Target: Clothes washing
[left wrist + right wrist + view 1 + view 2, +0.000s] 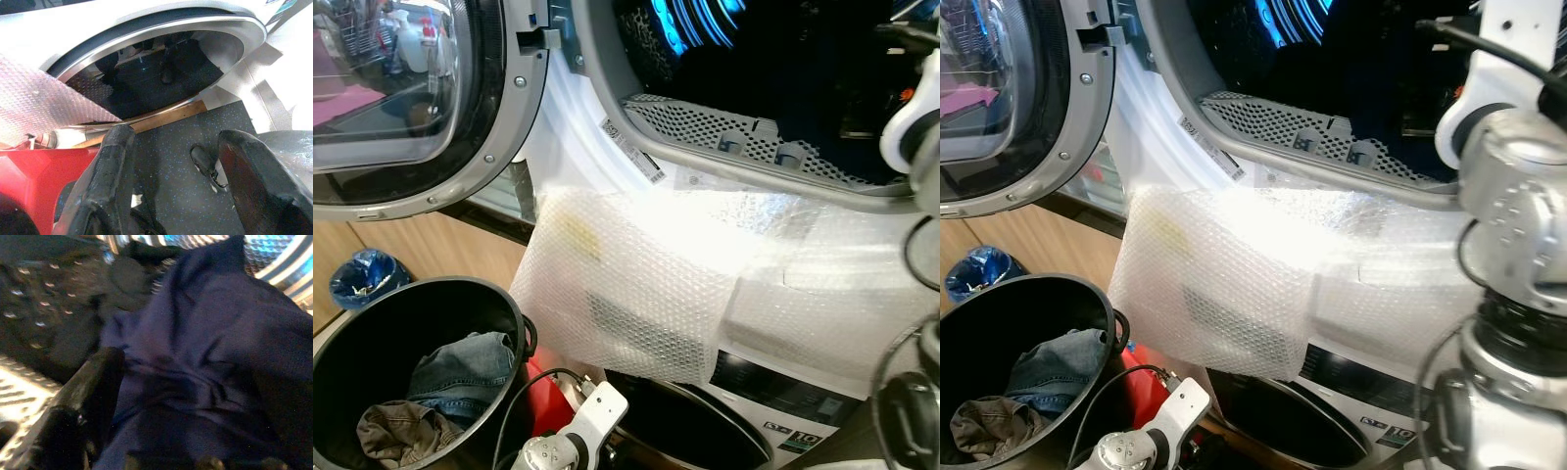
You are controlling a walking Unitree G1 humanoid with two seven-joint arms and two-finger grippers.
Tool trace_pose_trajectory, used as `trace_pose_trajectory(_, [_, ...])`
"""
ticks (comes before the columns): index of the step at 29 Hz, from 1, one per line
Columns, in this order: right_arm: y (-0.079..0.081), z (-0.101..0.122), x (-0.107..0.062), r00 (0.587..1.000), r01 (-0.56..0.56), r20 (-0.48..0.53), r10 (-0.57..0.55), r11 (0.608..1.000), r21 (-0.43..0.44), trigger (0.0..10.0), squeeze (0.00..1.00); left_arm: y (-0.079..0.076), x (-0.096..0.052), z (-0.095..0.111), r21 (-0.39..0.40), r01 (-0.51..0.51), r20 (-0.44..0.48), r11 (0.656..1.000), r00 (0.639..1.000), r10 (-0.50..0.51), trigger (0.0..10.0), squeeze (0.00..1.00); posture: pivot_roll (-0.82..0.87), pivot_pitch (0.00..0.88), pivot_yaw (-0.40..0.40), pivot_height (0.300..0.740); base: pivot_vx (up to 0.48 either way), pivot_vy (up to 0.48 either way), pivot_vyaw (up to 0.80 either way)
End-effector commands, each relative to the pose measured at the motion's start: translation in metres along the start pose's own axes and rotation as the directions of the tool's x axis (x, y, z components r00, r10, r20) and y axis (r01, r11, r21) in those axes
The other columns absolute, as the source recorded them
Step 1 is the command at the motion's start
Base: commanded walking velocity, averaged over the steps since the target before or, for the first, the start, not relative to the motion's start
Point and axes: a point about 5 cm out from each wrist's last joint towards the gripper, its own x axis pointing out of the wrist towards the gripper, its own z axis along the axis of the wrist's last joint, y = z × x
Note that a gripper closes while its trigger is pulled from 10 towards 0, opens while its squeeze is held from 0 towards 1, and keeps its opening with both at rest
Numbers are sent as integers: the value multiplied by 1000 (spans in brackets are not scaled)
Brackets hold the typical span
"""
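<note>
While the right arm reaches through the round port of the white front-loading washing machine (636,147), the right pincer (166,396) sits inside the perforated steel drum (274,249) with a dark navy cloth garment (205,342) bunched directly ahead of it and against its black finger (93,382). Whether the fingers are clamped on the cloth cannot be told; the second finger is lost in shadow. The garment lies deep in the drum, with no clear long axis, just a crumpled heap. The left pincer (171,186) hangs low with its fingers spread and empty, facing the speckled dark floor (171,147) by the lower chrome-rimmed door (156,73). A black round plastic bucket (352,343) stands on the robot's left, holding blue denim jeans (460,372) and a brown crumpled cloth (396,431). Bubble wrap (626,294) drapes over the machine front below the port.

Judgement: loading is partway; the left arm is the nearer to the bucket's clothes.
</note>
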Motion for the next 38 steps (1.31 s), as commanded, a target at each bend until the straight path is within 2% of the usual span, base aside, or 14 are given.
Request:
trace_pose_trajectory(1, [8, 5, -11, 995, -92, 31, 92, 996, -3, 10000, 0, -2, 0, -4, -6, 7, -18, 1000, 1000, -8, 10000, 0, -189, 126, -32, 740, 0, 0, 0])
trace_pose_trajectory(9, [10, 12, -36, 954, -288, 56, 294, 953, -98, 10000, 0, -1, 0, -4, -5, 11, -21, 1000, 1000, -11, 10000, 0, -192, 126, -30, 740, 0, 0, 0])
trace_pose_trajectory(13, [20, 13, -61, 878, -424, 85, 470, 849, -315, 10000, 0, 0, 0, -5, -1, 12, -26, 1000, 1000, -12, 10000, 0, -192, 126, -25, 740, 0, 0, 0])
trace_pose_trajectory(16, [19, 4, -64, 873, -448, 37, 486, 831, -330, 10000, 0, 0, 0, -5, 3, 15, -27, 1000, 1000, -15, 10000, 0, -189, 127, -23, 740, 0, 0, 0])
trace_pose_trajectory(21, [39, -15, -92, 622, -697, 140, 771, 626, -349, 10000, 0, 1, -1, -5, 7, 12, -26, 1000, 1000, -12, 10000, 0, -181, 128, -19, 740, 0, 0, 0])
trace_pose_trajectory(22, [39, -15, -92, 622, -697, 140, 771, 626, -349, 10000, 0, 1, -1, -5, 7, 12, -26, 1000, 1000, -12, 10000, 0, -181, 128, -19, 740, 0, 0, 0])
trace_pose_trajectory(25, [66, -71, -120, 341, -922, -24, 940, 329, -202, 10000, 0, 6, -5, -6, 13, -8, -23, 1000, 1000, 9, 10000, 0, -158, 129, -14, 740, 0, 0, 0])
trace_pose_trajectory(28, [74, -97, -131, 237, -969, -90, 967, 229, -93, 10000, 0, 10, -8, -7, 14, -21, -21, 1000, 1000, 21, 10000, 0, -150, 129, -9, 740, 0, 0, 0])
trace_pose_trajectory(29, [77, -117, -136, 178, -984, -122, 976, 180, 10, 10000, 0, 11, -9, -8, 19, -24, -25, 1000, 999, 25, 10000, 0, -140, 125, -10, 740, 0, 0, 0])
trace_pose_trajectory(31, [77, -140, -136, 168, -981, -210, 963, 185, 65, 10000, 0, 12, -9, -8, 20, -25, -27, 999, 999, 25, 10000, 0, -137, 124, -8, 740, 0, 0, 0])
trace_pose_trajectory(32, [76, -173, -140, 144, -971, -329, 933, 198, 136, 10000, 0, 14, -9, -9, 22, -26, -29, 999, 999, 26, 10000, 0, -138, 121, -8, 740, 0, 0, 0])
trace_pose_trajectory(34, [74, -211, -138, 179, -940, -395, 901, 276, 203, 10000, 0, 14, -9, -9, 24, -26, -31, 999, 999, 26, 10000, 0, -135, 118, -10, 740, 0, 0, 0])
trace_pose_trajectory(37, [65, -271, -121, 395, -786, -462, 794, 553, 278, 10000, 0, 16, -9, -10, 32, -26, -36, 999, 999, 27, 10000, 0, -127, 114, -7, 740, 0, 0, 0])
trace_pose_trajectory(38, [54, -311, -110, 538, -557, -506, 674, 735, 386, 10000, 0, 17, -9, -11, 33, -34, -38, 999, 999, 36, 10000, 0, -127, 114, -7, 740, 0, 0, 0])
